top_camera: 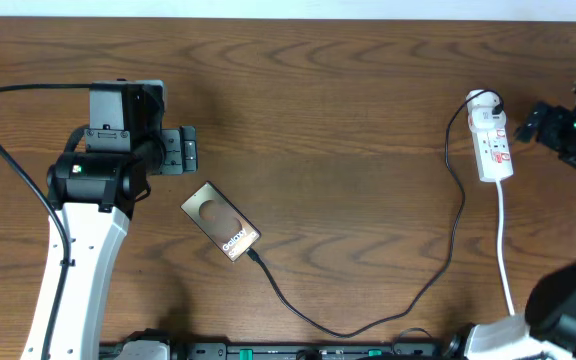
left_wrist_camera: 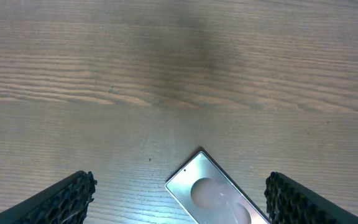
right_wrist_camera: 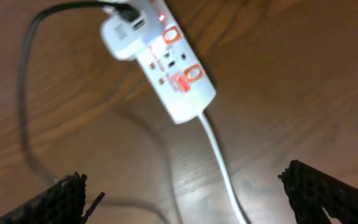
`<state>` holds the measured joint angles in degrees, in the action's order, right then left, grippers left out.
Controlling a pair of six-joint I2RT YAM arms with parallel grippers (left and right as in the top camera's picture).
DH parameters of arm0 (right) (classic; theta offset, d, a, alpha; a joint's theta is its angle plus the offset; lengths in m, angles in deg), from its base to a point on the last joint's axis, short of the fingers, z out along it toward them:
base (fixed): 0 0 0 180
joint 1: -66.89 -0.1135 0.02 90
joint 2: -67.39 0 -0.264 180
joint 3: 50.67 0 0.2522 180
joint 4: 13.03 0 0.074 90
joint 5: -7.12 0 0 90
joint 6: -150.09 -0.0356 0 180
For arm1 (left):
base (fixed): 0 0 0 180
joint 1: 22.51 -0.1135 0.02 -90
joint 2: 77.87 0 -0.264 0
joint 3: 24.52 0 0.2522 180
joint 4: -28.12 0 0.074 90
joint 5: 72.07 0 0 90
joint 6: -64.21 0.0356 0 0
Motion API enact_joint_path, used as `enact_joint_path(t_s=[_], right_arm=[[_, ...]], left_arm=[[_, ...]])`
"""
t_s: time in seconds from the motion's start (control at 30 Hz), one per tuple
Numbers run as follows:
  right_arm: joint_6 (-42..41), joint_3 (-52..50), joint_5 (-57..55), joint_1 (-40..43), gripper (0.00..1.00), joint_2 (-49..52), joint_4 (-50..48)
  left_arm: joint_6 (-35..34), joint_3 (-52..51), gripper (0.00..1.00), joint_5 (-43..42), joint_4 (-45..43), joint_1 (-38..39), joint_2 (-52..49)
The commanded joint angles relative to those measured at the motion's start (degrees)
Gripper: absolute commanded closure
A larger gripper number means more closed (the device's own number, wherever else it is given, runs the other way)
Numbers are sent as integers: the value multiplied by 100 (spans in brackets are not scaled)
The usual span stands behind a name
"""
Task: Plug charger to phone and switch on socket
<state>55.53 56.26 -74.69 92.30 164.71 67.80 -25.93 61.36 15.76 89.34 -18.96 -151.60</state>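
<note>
**Overhead and both wrist views, one moment.**

**(a) Left arm.** My left gripper (left_wrist_camera: 179,186) hangs over the brown wood-grain table (top_camera: 328,120). Its two black ribbed fingers (left_wrist_camera: 64,199) are spread wide with nothing held between them. The flat rectangular phone (top_camera: 220,222) has a bronze-brown glossy face with a dark oval and white "Galaxy" lettering. It lies flat and diagonal on the table, left of centre, near this gripper and apart from it. In the left wrist view one corner of the phone shows low in the frame, in the gap between my fingers.

**(b) Cable.** The long thin black charger cable (top_camera: 348,333) runs from the phone's lower short edge and sweeps along the near side of the table. From there it climbs to the far end of the small elongated white power strip with red markings (top_camera: 494,140). The cable's tip meets the phone's edge, but I cannot tell whether it is fully seated.

**(c) Right arm.** My right gripper (right_wrist_camera: 185,193) is moving high above the table, to the right of the power strip, without touching it. Its jaws stand wide apart and hold nothing. A white adapter block (right_wrist_camera: 124,34) sits plugged into the strip's far end, and the black cable leaves from it. A small red light (right_wrist_camera: 162,17) glows next to the block. The strip's white cord (top_camera: 505,250) leads off toward the table's near edge.
</note>
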Motion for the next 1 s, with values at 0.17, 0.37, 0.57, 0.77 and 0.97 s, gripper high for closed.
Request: enact_joint_path(t_s=[0.17, 0.37, 0.57, 0.77, 0.97], right_arm=[[-225, -7, 269, -35, 1, -743, 254], [-225, -7, 269, -33, 1, -732, 256], [-225, -7, 267, -33, 1, -732, 256], [-225, -7, 269, -33, 1, -732, 256], [-225, -7, 269, -33, 1, -732, 256]], left_arm=[[11, 120, 10, 94, 2, 7, 11], [11, 120, 10, 94, 2, 7, 11], [13, 120, 10, 94, 2, 7, 11], [11, 118, 10, 94, 7, 7, 22], [13, 90, 10, 133, 323, 7, 361]])
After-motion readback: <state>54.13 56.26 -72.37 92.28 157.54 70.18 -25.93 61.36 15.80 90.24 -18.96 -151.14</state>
